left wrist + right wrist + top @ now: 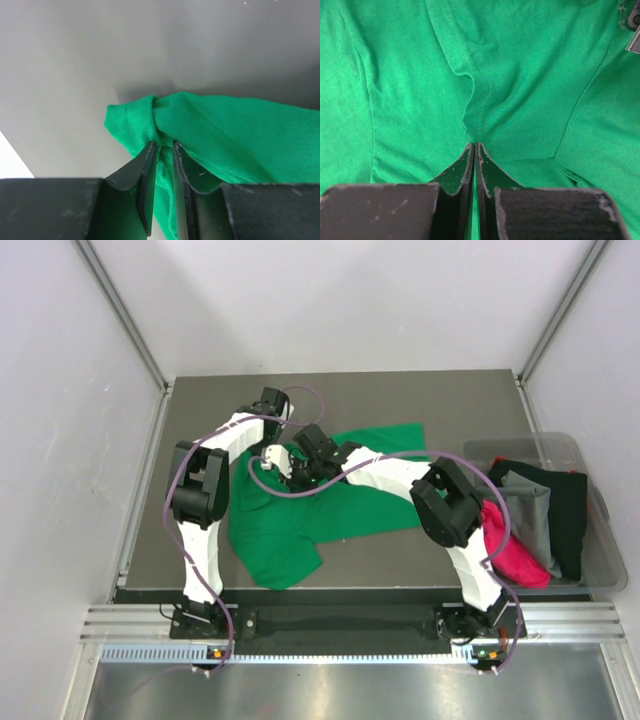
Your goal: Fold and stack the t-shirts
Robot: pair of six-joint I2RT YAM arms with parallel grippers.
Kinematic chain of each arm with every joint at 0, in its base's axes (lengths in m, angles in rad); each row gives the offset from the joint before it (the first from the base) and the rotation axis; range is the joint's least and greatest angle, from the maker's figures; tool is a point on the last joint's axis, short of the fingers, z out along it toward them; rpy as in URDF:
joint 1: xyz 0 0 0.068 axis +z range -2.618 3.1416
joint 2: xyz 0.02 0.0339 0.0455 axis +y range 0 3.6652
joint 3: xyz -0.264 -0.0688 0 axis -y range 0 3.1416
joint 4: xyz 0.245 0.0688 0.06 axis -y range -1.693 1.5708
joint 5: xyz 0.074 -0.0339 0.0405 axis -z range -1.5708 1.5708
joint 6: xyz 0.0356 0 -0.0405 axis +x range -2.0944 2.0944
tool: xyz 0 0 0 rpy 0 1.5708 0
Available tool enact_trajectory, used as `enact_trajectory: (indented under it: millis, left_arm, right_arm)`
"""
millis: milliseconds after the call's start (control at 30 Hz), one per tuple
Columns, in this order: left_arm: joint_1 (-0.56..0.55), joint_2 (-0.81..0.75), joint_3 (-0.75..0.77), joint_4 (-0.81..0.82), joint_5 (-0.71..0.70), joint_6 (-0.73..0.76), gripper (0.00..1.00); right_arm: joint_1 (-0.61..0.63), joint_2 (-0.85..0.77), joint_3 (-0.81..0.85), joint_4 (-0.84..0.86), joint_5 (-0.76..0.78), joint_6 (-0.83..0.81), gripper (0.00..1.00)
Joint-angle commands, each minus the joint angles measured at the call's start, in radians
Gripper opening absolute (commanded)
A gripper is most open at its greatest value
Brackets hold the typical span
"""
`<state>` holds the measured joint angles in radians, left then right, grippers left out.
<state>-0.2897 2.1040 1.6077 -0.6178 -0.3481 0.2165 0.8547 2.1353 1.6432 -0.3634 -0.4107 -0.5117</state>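
Left gripper (163, 144) at t-shirt (240, 130) edge, table (100, 50) beyond

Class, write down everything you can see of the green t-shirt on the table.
The green t-shirt is plain, soft knit, lying spread but rumpled on the dark table, partly hidden under both arms. The right gripper is shut, pinching a stitched fold. The left gripper, jaws narrowly parted, meets a bunched edge; whether it grips is unclear.

A robotics lab test cell is shown. A dark grey table (460, 400) is enclosed by plain white panels (60, 440) framed in aluminium struts (125, 315). A left arm (200, 502) and a right arm (447, 505), both trailing cables (305, 392), are bolted to a metal rail (580, 625). A clear plastic bin (520, 447) is placed alongside.
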Motion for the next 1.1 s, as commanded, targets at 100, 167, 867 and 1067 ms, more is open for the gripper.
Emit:
enact_trajectory:
  millis: [100, 167, 867, 1067]
  left_arm:
    - [0.000, 0.017, 0.043, 0.010, -0.052, 0.009, 0.22]
    - [0.000, 0.024, 0.043, 0.021, -0.066, 0.015, 0.19]
    - [0.049, -0.045, 0.032, 0.093, -0.127, 0.041, 0.00]
    - [0.102, -0.050, 0.020, 0.102, -0.118, 0.028, 0.00]
  right_arm:
    - [-0.003, 0.002, -0.005, 0.026, -0.030, 0.006, 0.00]
    - [-0.003, 0.003, -0.005, 0.027, -0.030, 0.006, 0.00]
    - [-0.003, 0.003, -0.014, 0.030, -0.033, 0.007, 0.00]
    - [-0.002, 0.006, -0.014, 0.030, -0.034, 0.010, 0.00]
